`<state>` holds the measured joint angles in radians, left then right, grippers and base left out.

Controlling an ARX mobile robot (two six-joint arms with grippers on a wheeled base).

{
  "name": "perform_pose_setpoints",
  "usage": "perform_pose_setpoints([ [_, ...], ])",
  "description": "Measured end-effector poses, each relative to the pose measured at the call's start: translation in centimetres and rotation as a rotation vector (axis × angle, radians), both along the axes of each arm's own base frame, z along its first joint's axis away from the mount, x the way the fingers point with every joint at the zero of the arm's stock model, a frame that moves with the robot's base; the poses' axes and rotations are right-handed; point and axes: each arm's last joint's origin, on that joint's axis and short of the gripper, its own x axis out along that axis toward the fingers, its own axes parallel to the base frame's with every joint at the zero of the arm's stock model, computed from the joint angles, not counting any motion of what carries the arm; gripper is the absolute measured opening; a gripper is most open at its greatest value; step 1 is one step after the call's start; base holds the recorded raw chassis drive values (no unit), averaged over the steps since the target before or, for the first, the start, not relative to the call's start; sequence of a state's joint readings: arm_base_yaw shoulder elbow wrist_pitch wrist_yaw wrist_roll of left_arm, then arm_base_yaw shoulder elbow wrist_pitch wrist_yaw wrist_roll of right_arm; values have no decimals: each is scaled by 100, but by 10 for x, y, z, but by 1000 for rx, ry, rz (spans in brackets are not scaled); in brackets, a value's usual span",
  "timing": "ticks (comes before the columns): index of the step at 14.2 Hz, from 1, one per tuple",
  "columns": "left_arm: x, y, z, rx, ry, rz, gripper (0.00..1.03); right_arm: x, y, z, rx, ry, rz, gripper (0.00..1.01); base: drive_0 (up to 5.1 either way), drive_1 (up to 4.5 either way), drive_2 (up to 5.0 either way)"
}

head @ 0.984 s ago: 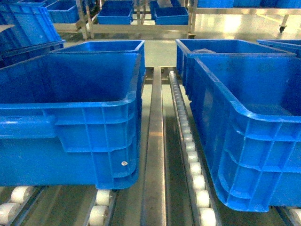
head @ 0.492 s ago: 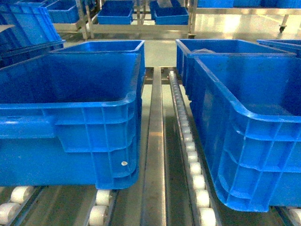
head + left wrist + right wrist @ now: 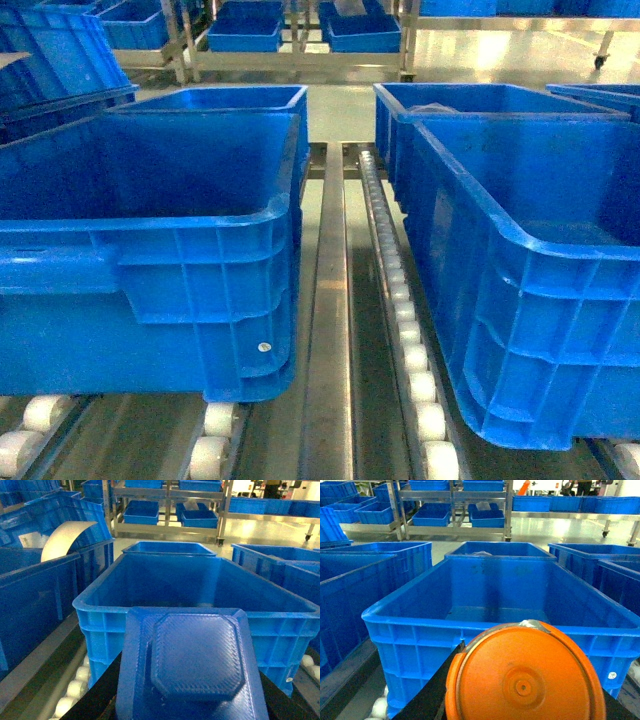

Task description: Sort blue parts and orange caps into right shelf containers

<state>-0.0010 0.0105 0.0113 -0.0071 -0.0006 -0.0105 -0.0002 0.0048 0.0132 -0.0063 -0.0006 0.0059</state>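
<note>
Black gripper fingers [image 3: 427, 695], seemingly flat, edge both wrist views

Crates [image 3: 200, 290]: glossy ribbed blue plastic. Blue part [image 3: 192, 662]: matt, fine-ridged plastic. Orange cap [image 3: 525, 677]: smooth plastic. Rail [image 3: 328, 330] between crates: brushed metal; rollers [image 3: 415, 360] white plastic.
</note>
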Motion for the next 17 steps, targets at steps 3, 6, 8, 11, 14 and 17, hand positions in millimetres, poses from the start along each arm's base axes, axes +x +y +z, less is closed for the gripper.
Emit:
perform_pose_setpoints([
  [3, 0, 0, 0, 0, 0, 0, 41, 0, 0, 0, 0, 0, 0, 43, 0, 0, 0],
  [6, 0, 0, 0, 0, 0, 0, 41, 0, 0, 0, 0, 0, 0, 43, 0, 0, 0],
  [8, 0, 0, 0, 0, 0, 0, 41, 0, 0, 0, 0, 0, 0, 43, 0, 0, 0],
  [11, 0, 0, 0, 0, 0, 0, 41, 0, 0, 0, 0, 0, 0, 43, 0, 0, 0],
  [14, -1, -1, 13, -19, -139, 72, 41, -2, 2, 14, -12, -165, -80, 43, 0, 0, 0],
  [17, 6, 2, 23, -33, -220, 161, 41, 0, 0, 23, -10, -223, -119, 43, 0, 0, 0],
])
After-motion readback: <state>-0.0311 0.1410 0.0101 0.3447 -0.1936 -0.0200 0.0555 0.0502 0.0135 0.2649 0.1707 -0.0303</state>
